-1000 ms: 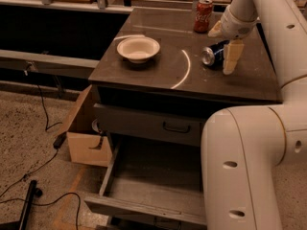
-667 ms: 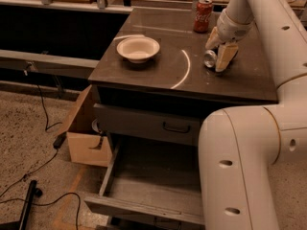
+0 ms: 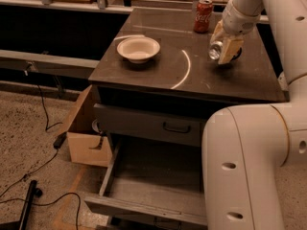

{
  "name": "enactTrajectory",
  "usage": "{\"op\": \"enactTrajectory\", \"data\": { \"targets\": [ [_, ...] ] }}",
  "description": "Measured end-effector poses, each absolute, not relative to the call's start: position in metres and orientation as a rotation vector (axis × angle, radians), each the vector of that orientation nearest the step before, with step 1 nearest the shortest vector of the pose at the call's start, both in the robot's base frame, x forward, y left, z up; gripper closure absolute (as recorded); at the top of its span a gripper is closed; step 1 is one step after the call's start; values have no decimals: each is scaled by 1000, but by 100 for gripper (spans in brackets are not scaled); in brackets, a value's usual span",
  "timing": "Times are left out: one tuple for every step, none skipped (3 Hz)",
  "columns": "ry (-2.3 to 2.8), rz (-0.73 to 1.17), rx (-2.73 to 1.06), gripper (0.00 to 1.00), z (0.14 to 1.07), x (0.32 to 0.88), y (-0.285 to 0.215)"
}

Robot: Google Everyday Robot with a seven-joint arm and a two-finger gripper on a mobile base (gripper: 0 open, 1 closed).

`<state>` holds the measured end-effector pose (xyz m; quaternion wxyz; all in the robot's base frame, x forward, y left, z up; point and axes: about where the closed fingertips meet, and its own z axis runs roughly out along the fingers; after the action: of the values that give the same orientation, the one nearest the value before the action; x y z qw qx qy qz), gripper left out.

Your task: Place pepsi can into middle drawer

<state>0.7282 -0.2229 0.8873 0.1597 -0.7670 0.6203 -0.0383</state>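
Note:
The pepsi can (image 3: pixel 214 50) is held on its side just above the dark cabinet top (image 3: pixel 158 71), toward the right; only its shiny silver end and a sliver of dark body show. My gripper (image 3: pixel 224 49) comes down from the upper right and is shut on the can, with one beige finger (image 3: pixel 227 49) covering most of it. The middle drawer (image 3: pixel 144 209) stands pulled open below the cabinet front, with a bare grey floor. My arm's white body covers the drawer's right part.
A red Coca-Cola can (image 3: pixel 203 16) stands upright behind the gripper. A white bowl (image 3: pixel 138 48) sits on the left of the top. The upper drawer (image 3: pixel 144 123) is closed. A cardboard box (image 3: pixel 88 135) and cables (image 3: pixel 43 123) are on the floor to the left.
The gripper has closed on the pepsi can and lifted it slightly, and its fingers now enclose it. The can's silver end sits a little higher than before.

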Motion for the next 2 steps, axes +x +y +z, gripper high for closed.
{"op": "enactTrajectory", "data": {
  "targets": [
    [1738, -77, -2083, 100, 937, 703, -224],
    [1710, -119, -2048, 100, 945, 715, -218]
  ]
}}
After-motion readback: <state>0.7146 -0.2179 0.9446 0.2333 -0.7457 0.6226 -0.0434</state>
